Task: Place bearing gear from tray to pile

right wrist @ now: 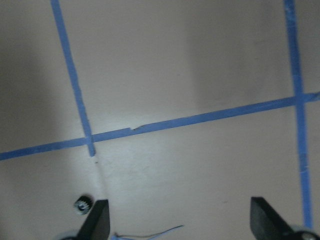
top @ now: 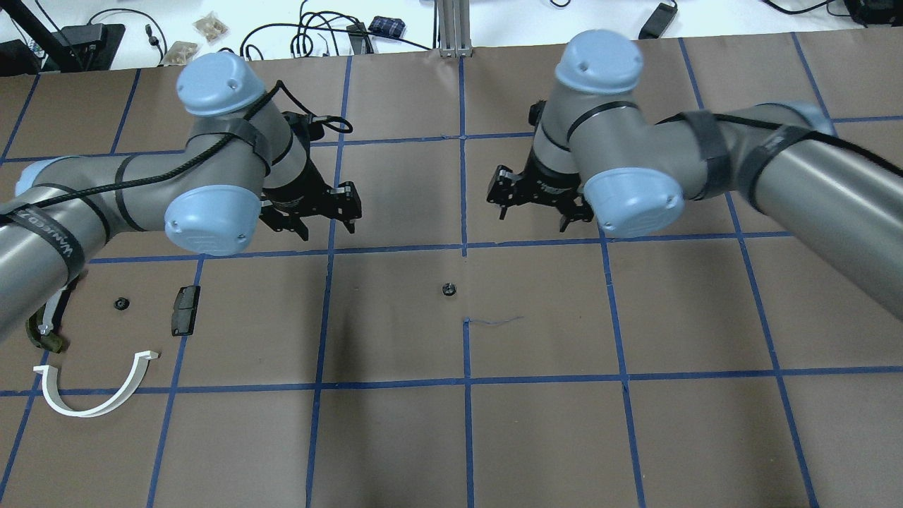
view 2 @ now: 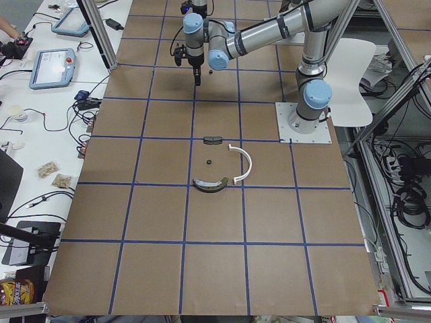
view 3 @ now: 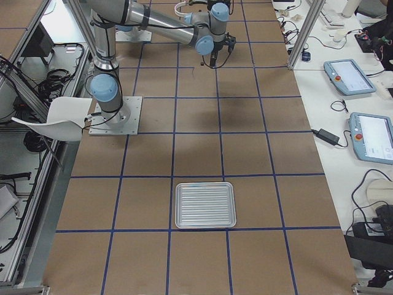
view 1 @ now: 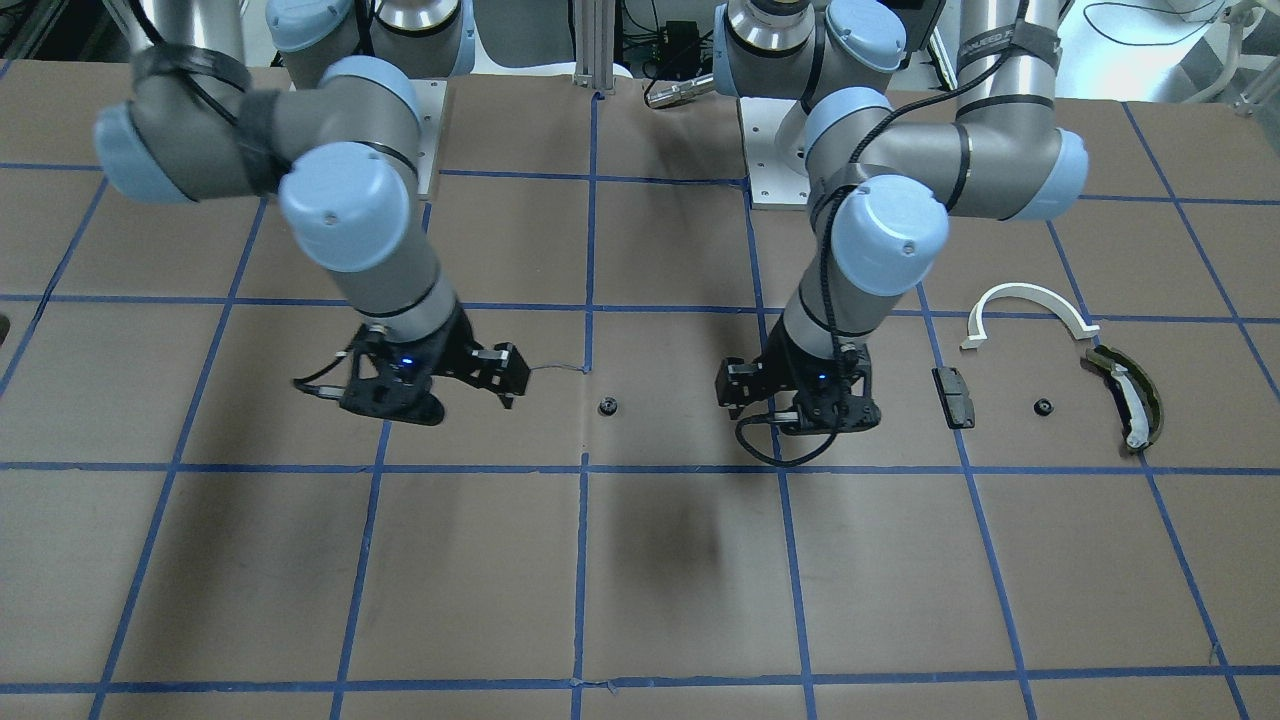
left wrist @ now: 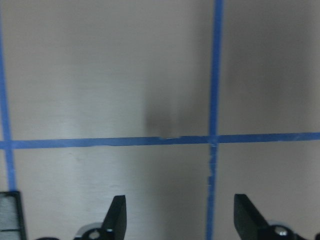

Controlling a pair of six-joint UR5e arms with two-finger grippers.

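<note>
A small black bearing gear lies alone mid-table, and it also shows in the front view and by the right gripper's finger. A second gear lies in the pile, between the dark grey block, the white half-ring arc and the olive-green curved piece. The silver tray is empty and shows only in the exterior right view. My left gripper and right gripper hang open and empty above the table, beyond the middle gear.
The table is brown paper with a blue tape grid. A thin loose thread lies near the middle gear. Cables and boxes sit beyond the far edge. My left forearm covers part of the pile's olive piece.
</note>
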